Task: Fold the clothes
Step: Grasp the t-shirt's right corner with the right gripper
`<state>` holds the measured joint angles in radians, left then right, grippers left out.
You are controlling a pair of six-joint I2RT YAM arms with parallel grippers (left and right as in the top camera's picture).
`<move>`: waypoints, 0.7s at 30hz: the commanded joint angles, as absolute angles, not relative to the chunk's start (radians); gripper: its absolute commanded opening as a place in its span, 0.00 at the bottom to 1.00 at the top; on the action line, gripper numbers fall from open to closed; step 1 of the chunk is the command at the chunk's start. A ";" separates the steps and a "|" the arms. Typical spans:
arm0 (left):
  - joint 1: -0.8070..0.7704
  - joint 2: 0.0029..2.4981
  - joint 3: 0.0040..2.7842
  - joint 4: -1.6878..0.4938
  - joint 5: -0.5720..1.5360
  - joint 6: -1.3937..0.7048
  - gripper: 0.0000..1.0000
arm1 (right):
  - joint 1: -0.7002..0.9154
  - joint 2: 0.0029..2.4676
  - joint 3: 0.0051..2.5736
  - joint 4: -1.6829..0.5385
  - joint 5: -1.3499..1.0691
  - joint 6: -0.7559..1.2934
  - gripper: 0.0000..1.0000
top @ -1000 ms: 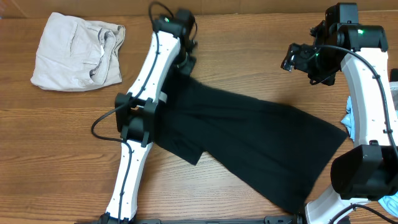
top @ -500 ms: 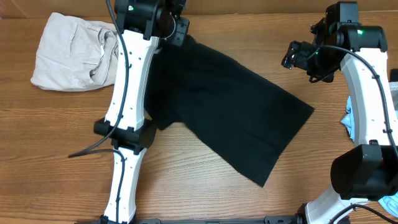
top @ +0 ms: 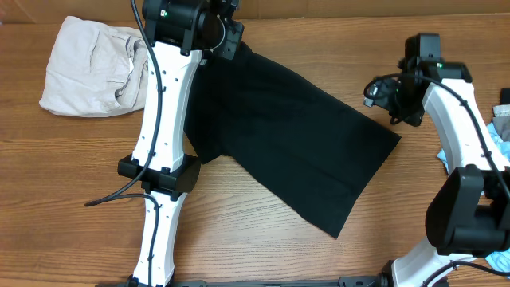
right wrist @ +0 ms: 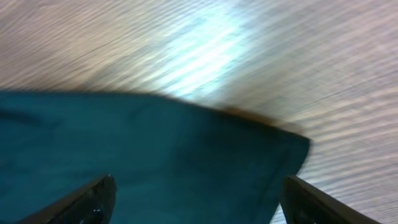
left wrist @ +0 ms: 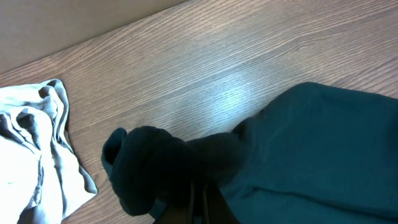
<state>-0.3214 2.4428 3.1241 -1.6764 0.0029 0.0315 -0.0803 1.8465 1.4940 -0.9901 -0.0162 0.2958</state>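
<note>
The large black garment (top: 295, 139) lies spread across the middle of the table, slanting from the far left to the near right. My left gripper (top: 231, 36) is shut on a bunched corner of it (left wrist: 161, 168) at the far end. My right gripper (top: 378, 89) is open and empty above the garment's right corner (right wrist: 273, 149). An off-white garment (top: 96, 68) lies crumpled at the far left, also in the left wrist view (left wrist: 31, 149). A light-blue garment (top: 498, 135) peeks in at the right edge.
The wooden table (top: 72, 183) runs under everything. My left arm (top: 163, 135) stretches from the near edge up along the black garment's left side. My right arm (top: 470, 159) stands along the right edge.
My left gripper lifted a corner of the black garment over the last second and now holds still. My right gripper has come down and nearer, over the garment's right corner.
</note>
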 commanded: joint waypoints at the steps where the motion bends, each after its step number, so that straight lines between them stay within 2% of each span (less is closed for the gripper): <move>1: -0.322 2.420 3.141 -1.676 -0.002 0.019 0.04 | -0.108 1.848 1.403 -0.918 0.067 0.368 0.86; 14: -0.321 2.420 3.141 -1.682 -0.007 0.019 0.04 | -0.165 1.856 1.165 -0.633 0.089 0.473 0.79; 18: -0.321 2.420 3.141 -1.684 -0.008 0.019 0.04 | -0.173 1.865 1.132 -0.599 0.089 0.474 0.74; 21: -0.321 2.420 3.141 -1.687 -0.008 0.019 0.04 | -0.173 1.865 1.104 -0.569 0.081 0.477 0.66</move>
<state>-0.3210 2.4428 3.1241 -1.6840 0.0025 0.0311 -0.1707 1.8545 1.1301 -0.5842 0.0750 0.4587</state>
